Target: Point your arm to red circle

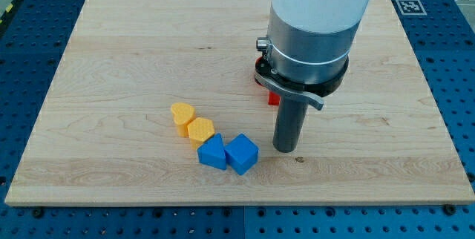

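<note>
Mostly hidden red target, tip parked near blue blocks

Only slivers of red point(272, 99) show behind the arm's grey collar point(307, 53), one small patch at the collar's left lower edge and a thin red rim a bit higher; shape can't be confirmed as a circle from this, most of it is covered. It sits on the counter point(111, 53) right of centre, toward the view's top from my tip point(285, 150). No end effector here in the grasping sense, just a plain rod, nothing to open or close and it holds nothing. Tip rests on the counter just right of the blue cube point(242, 154), apart from it, with a second blue block point(212, 153) touching that cube on the left. Two yellow blocks point(191, 124) run up-left from the blue pair, the upper one heart-like.

Handling guess: small hard plastic piece, light, stiff, will slide easily on smooth wood, not fragile. No grasp possible, contact would be a side nudge at its edge; task only needs pointing, so stop short of it. Long axis and facing: cannot tell, too much hidden; a round piece would have none anyway
</note>
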Motion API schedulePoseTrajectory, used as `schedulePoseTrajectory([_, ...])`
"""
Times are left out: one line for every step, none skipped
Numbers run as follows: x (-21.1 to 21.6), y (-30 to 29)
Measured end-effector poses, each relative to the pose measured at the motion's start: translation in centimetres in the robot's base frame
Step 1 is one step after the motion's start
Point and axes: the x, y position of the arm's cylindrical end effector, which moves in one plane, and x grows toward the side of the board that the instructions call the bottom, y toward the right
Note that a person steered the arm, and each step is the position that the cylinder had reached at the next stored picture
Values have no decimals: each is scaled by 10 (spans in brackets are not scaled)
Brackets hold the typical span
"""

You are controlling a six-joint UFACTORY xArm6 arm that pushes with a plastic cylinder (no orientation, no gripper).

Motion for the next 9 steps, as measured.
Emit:
schedulePoseTrajectory([0,0])
schedulePoseTrajectory([0,-2])
schedulePoseTrajectory([0,-2])
schedulePoseTrajectory([0,-2])
schedulePoseTrajectory([-20,-13])
schedulePoseTrajectory([-74,-45])
schedulePoseTrajectory([-100,-70])
schedulePoseTrajectory([-101,-79])
schedulePoseTrajectory([-108,-80])
